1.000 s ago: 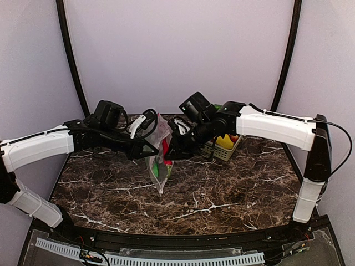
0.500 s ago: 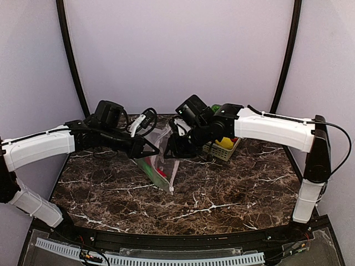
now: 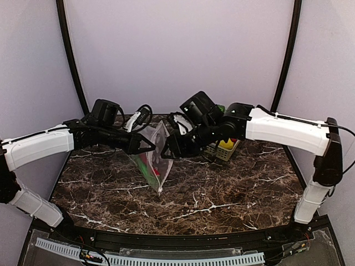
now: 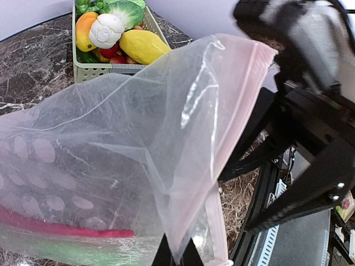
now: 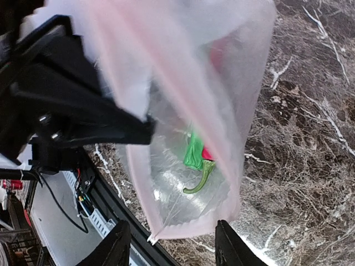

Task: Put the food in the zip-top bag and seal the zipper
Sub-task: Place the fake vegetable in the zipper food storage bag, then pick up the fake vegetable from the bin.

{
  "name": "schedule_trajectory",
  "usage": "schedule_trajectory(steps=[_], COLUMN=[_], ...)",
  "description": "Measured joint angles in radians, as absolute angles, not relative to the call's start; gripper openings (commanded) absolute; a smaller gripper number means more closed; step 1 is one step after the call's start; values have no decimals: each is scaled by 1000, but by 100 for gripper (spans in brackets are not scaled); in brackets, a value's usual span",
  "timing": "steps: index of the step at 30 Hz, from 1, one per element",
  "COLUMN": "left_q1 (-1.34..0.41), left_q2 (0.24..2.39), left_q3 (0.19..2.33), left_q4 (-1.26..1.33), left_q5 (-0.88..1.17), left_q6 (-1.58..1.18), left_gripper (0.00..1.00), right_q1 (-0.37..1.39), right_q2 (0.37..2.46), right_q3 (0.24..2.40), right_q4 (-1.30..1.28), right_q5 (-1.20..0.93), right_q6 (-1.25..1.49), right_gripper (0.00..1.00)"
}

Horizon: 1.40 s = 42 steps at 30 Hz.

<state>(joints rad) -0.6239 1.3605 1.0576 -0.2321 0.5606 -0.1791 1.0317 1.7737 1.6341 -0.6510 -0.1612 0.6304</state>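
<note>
The clear dotted zip-top bag [image 3: 153,160] hangs above the table between both grippers. My left gripper [image 3: 150,146] is shut on the bag's top edge, with its fingertips pinching the plastic in the left wrist view [image 4: 177,258]. The pink zipper strip [image 4: 244,94] runs along the mouth edge. A red chili [image 4: 66,229] and a green pepper [image 5: 194,151] lie inside the bag [image 5: 183,188]. My right gripper [image 3: 166,152] is open beside the bag; in its wrist view [image 5: 175,246] the jaws stand wide apart below the bag's corner and do not grip it.
The pale green lattice basket [image 3: 221,152] stands at the back right. It holds a yellow piece [image 4: 141,45], a white-green bok choy [image 4: 108,30], an orange piece [image 4: 84,30] and red tomatoes [image 4: 111,51]. Brown marble table [image 3: 222,194] lies below.
The bag has swung, and its lower tip has moved back to the left. The right arm has shifted a little to the right and down. The left gripper keeps its hold.
</note>
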Motion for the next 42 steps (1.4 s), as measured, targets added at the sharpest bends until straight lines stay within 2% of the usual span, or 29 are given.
schedule_trajectory(steps=[3, 10, 13, 18, 29, 42], left_q1=[-619, -603, -599, -597, -597, -597], left_q2=[1361, 1357, 1340, 1302, 1299, 1299], left_q3=[1057, 1057, 1049, 1044, 1041, 1039], left_q4=[-232, -232, -232, -223, -210, -209], left_q5=[556, 540, 535, 533, 533, 533], left_q6=[-180, -177, -168, -157, -150, -150], left_gripper=[1, 1, 1, 1, 1, 1], right_q1=[1053, 1063, 1044, 965, 753, 627], right_q2=[1710, 1501, 1422, 1359, 1496, 1728], right_q3=[1607, 1528, 1502, 1486, 1473, 1598], right_q4=[-628, -609, -628, -712, -866, -728], right_q5=[-171, -136, -88, 0, 118, 115], right_q6=[596, 522, 502, 488, 405, 331], right_gripper=[54, 69, 78, 83, 89, 89])
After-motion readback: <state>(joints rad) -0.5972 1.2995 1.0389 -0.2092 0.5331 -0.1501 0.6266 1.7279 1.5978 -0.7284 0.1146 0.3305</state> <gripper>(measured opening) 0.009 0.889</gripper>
